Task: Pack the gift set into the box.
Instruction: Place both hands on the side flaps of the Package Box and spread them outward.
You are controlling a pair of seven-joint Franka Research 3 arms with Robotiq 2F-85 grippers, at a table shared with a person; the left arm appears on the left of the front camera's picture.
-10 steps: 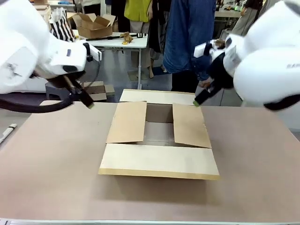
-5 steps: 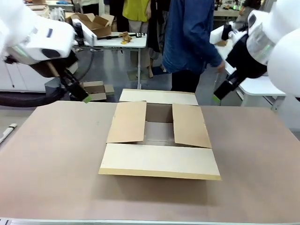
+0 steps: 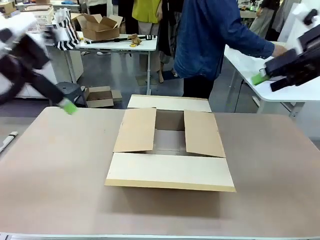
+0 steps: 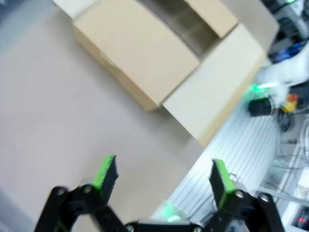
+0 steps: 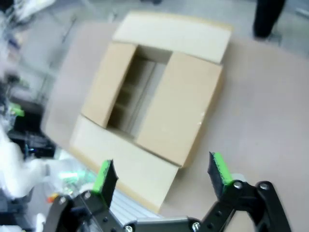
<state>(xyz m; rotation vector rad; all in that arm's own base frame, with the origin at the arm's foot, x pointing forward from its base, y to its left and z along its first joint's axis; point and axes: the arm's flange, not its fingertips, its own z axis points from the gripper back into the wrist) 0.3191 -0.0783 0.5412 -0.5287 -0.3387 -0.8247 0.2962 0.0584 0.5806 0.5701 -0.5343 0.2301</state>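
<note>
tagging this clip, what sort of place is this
Likely a robotics lab or workshop: an open cardboard box on a work table, and a second table behind with another carton.

left hand [image 4: 163, 171], right hand [image 5: 162, 171]: black | pads [image 4: 104, 173] green (screws [image 5: 235, 184] silver)

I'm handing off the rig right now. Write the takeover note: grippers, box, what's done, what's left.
Left gripper: open, empty, raised over the table's far-left corner.
Right gripper: open, empty, raised off to the right, beyond the table.
Box: centre of the table, side flaps folded in over part of the opening; the floor that shows is bare.
Person's hand: reaching to the side table on the right.
Done: nothing packed.
Left: bring the gift set, put it in the box.
</note>
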